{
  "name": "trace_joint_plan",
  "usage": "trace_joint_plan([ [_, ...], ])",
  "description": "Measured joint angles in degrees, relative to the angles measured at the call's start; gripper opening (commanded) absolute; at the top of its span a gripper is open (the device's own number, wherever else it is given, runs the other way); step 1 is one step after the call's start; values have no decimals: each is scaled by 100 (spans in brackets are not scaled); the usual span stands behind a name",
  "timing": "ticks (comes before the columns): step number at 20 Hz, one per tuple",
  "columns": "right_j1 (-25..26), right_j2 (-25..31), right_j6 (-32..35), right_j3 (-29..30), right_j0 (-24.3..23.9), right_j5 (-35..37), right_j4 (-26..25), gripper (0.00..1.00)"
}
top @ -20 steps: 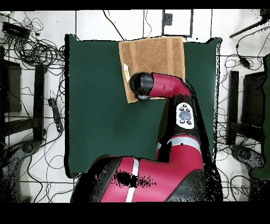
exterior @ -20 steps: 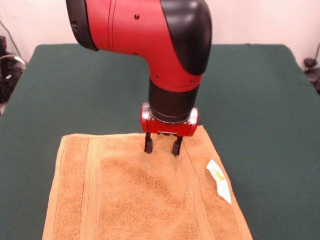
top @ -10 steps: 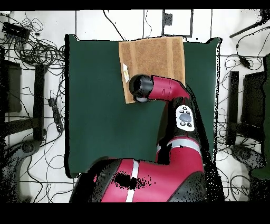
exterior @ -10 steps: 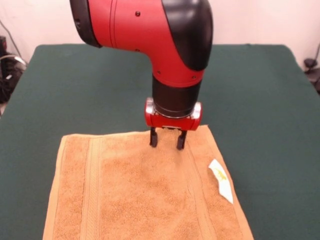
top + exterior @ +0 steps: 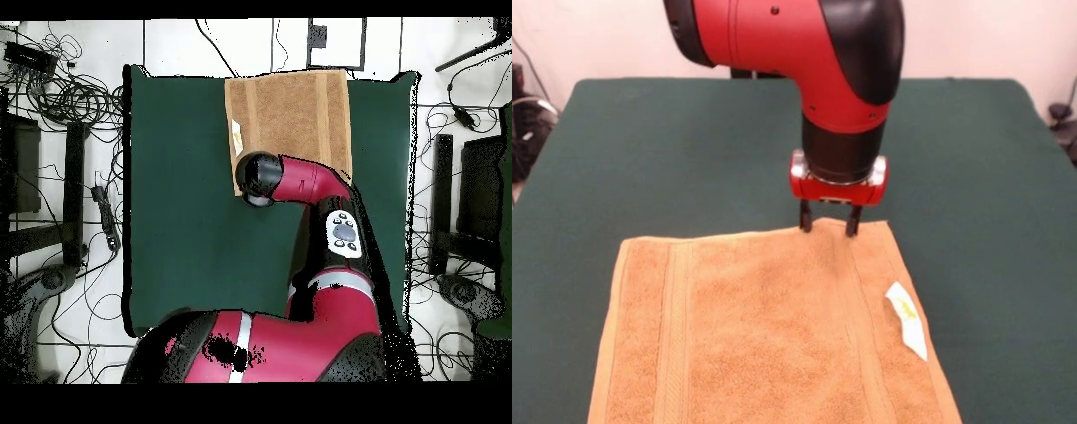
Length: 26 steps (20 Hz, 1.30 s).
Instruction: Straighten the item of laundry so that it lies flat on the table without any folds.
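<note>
Laundry here is an orange-tan terry towel spread flat on the dark green worktop, filling the lower middle of the front view and running off the bottom edge of that view. Its surface looks smooth, with no folds visible; woven bands run lengthwise near its left side and again right of centre. A small white label with yellow print sticks out from the right-hand edge and lies on the cloth. The gripper hangs from the red and black arm right at the towel's far edge, towards its right corner, its two dark fingertips at the hem; the jaws stand fully open and hold nothing. From overhead, the towel sits against one edge of the worktop, and the arm's wrist covers the towel's corner on the label's side, hiding the gripper there.
</note>
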Motion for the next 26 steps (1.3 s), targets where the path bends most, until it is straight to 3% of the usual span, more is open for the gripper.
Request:
trace_joint_plan([
  [7, -61, -10, 0, 457, 85, -181, 230, 100],
  [18, -116, -72, 0, 691, 231, -266, 381, 100],
  [24, -476, -113, 0, 939, 263, -266, 405, 100],
  [26, -827, -189, 0, 1079, 338, -266, 418, 100],
])
